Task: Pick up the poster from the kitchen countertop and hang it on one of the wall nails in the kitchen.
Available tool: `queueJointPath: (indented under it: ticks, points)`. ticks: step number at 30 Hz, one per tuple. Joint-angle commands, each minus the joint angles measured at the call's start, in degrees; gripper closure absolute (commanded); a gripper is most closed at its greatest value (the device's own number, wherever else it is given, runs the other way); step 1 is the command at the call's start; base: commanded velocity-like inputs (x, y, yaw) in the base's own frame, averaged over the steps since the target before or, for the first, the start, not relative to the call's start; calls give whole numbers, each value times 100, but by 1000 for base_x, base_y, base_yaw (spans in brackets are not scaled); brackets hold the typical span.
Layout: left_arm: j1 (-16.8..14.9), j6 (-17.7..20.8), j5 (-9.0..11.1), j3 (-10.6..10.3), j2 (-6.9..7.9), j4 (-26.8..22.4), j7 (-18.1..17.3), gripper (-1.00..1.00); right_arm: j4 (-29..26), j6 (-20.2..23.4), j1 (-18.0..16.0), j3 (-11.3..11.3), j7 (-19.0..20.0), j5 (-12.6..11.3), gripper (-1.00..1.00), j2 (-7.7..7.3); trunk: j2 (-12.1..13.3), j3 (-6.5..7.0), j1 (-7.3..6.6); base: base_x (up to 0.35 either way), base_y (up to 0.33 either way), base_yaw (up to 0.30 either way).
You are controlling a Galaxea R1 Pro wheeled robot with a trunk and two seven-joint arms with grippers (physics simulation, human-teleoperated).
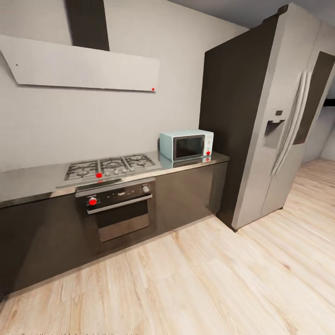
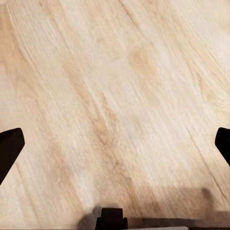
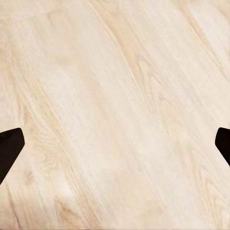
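Your head view takes in a kitchen run. At 10 o'clock a pale slanted range hood (image 1: 83, 65) hangs on the grey wall (image 1: 93, 121), a dark flue rising above it. Below, the grey kitchen countertop (image 1: 28, 184) crosses from 9 o'clock toward centre over dark cabinets. Set into it is a gas hob (image 1: 110, 166), with a black oven (image 1: 118, 204) directly beneath at 7 o'clock. Just right of the hob stands a light blue microwave (image 1: 187, 145) on the counter's end. At 2 o'clock a tall steel fridge (image 1: 284, 116) stands beside the counter. The poster cannot be seen on this stretch of counter.

Your left gripper (image 2: 115, 143) is spread wide, nothing between its tips, above the pale wood floor (image 2: 115, 86). Your right gripper (image 3: 115, 143) is likewise spread wide and holding nothing.
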Motion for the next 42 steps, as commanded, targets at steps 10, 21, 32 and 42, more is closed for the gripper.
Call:
queueJointPath:
  ticks: [10, 21, 32, 42]
  points:
    - [2, -2, -3, 6, -1, -9, 0, -100, 5, -19, -3, 4, -5, 2, -100, 3, -2, -6, 0, 0, -310, 204]
    - [2, -2, -3, 6, -1, -9, 0, -100, 5, -28, -3, 9, -6, 2, -100, 4, -2, -6, 0, 0, -335, 286]
    - [2, -3, -3, 6, -1, -9, -1, -100, 5, -28, -3, 12, -14, 5, -100, 4, -2, -6, 0, 0, -197, 289]
    - [2, -2, -3, 6, -1, -9, 0, -100, 5, -14, -3, 5, 6, 6, -100, -4, -2, -9, 0, 25, -91, 203]
